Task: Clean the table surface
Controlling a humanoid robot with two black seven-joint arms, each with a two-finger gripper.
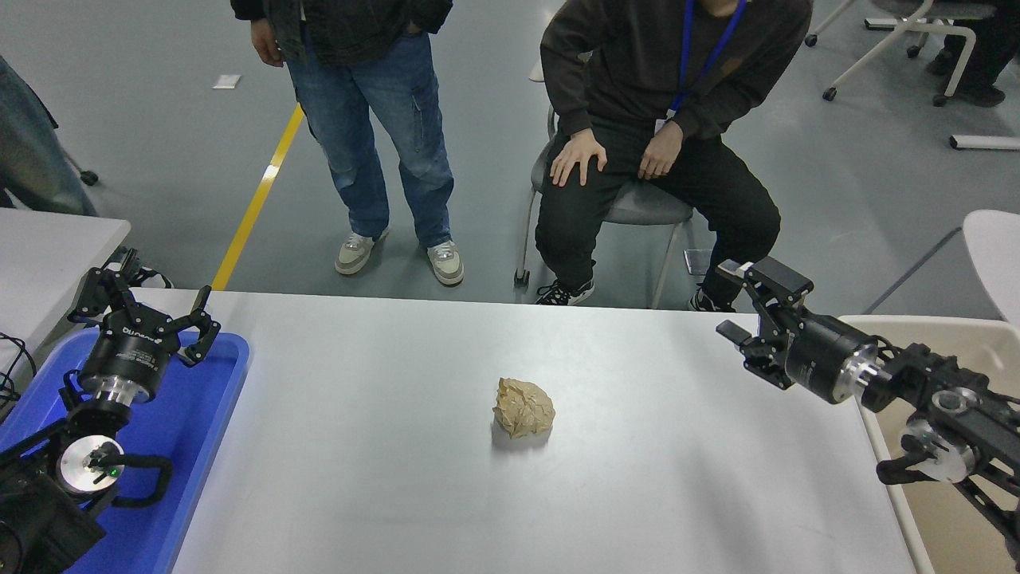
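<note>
The table surface (382, 478) fills the lower middle of the view, wide and pale. Only 1 thing lies on it: a crumpled ball of brown paper (523, 407), loose and near the table's centre, slightly toward the far edge. Most likely this is the litter that cleaning means here, and it sits alone with bare table on every side, so it can be approached from any direction without brushing anything.

The right gripper (737, 301) hangs above the table's far right corner, turned sideways so its open fingers point left toward the paper, well apart from it. That pose reads as the start of a reach. Between it and the ball there is nothing but open surface.

A beige bin (956, 351) stands just beside the table's right edge, under the right arm, probably the place for the paper. A blue tray (207, 414) rests at the table's left end. The left gripper (147, 307) is parked over the tray's far end, fingers spread, holding nothing.

Beyond the far edge, a seated person (661, 104) and a standing person (366, 112) are set back on the floor, clear of the table. A smaller white table (48, 247) stands at far left.
</note>
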